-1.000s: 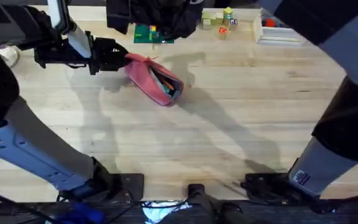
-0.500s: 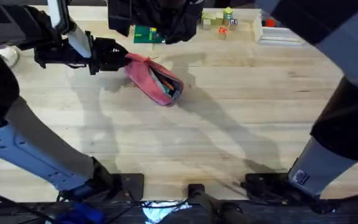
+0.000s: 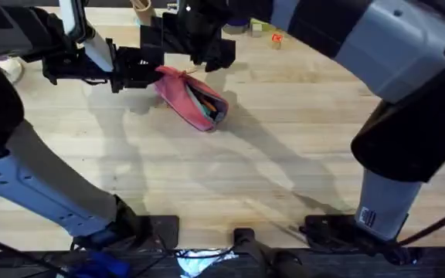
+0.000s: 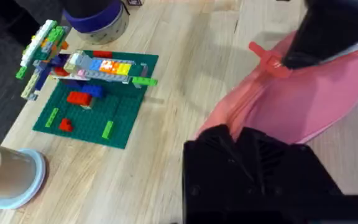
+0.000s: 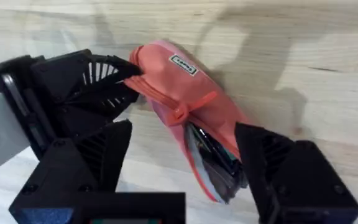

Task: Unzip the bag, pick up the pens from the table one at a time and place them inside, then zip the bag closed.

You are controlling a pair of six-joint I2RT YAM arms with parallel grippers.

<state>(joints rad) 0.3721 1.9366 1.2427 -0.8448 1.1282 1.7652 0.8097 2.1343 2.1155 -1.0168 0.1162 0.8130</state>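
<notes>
Overhead view, upper left of centre: the bag (image 3: 193,99) lies on the table (image 3: 284,154), its lower-right end gaping, with dark, pen-like contents visible inside. The left gripper (image 3: 147,68) remains clenched on the bag's upper-left end, as it was a second ago. What has changed: the right gripper (image 3: 199,48), previously higher and blurred near the top edge, has descended to just above the bag. In its wrist view the right gripper (image 5: 182,162) has its fingers spread apart, straddling the pouch near the pink zipper pull (image 5: 188,107). No pens lie loose on the table, so zipping closed appears to be the step at hand.
</notes>
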